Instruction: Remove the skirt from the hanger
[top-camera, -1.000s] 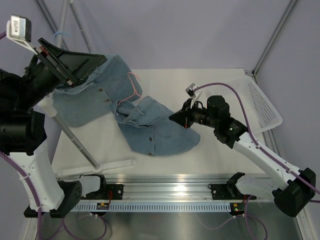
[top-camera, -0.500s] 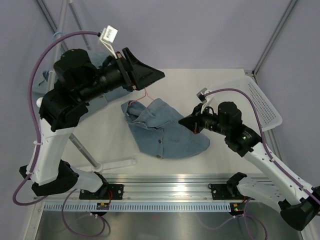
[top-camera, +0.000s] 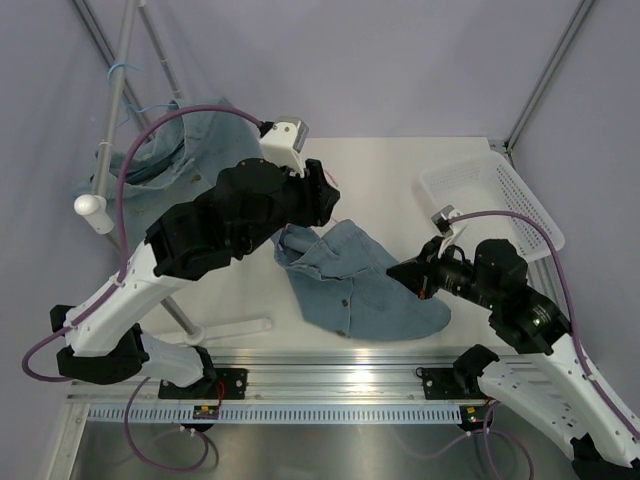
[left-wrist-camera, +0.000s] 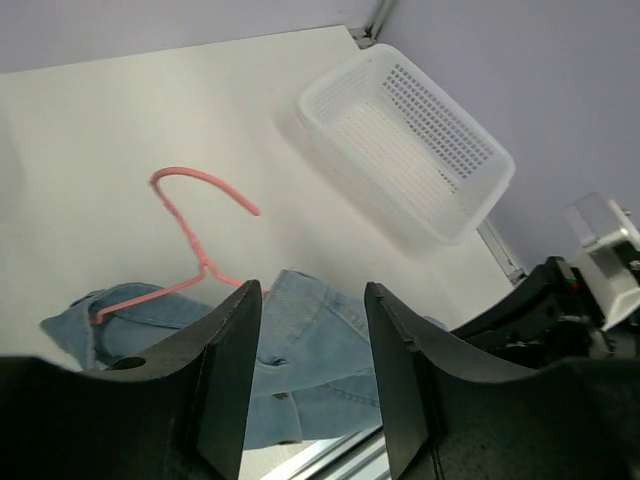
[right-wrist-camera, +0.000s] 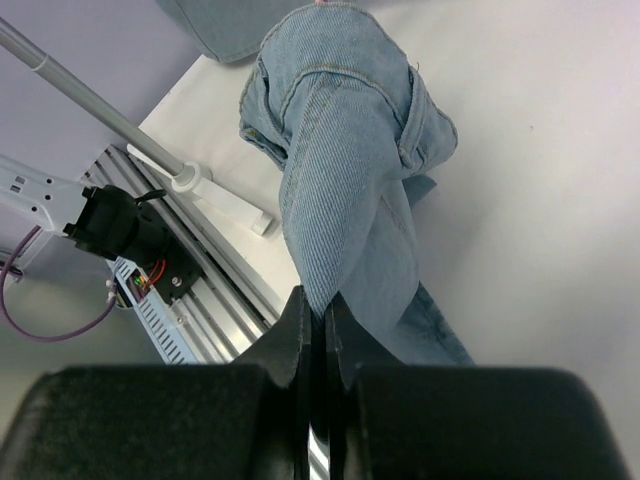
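The blue denim skirt (top-camera: 362, 285) hangs bunched above the white table, with the pink wire hanger (left-wrist-camera: 190, 236) still caught in its waist end. Its hook sticks out bare above the table. My right gripper (top-camera: 416, 279) is shut on a fold of the skirt's right edge (right-wrist-camera: 340, 150), pinched between the closed fingertips (right-wrist-camera: 322, 302). My left gripper (top-camera: 322, 196) hovers above the skirt's waist end and the hanger. It is open and empty (left-wrist-camera: 312, 296), with denim (left-wrist-camera: 300, 335) showing between its fingers.
A white mesh basket (top-camera: 500, 200) sits at the table's far right and also shows in the left wrist view (left-wrist-camera: 410, 150). A clothes rack pole (top-camera: 150, 280) with a white base (top-camera: 230, 328) stands at left, with another denim garment (top-camera: 175, 140) hanging from it.
My left arm has swung from the far left rack to over the table's middle, above the hanger. My right gripper has carried the skirt rightward and nearer, off the rack side.
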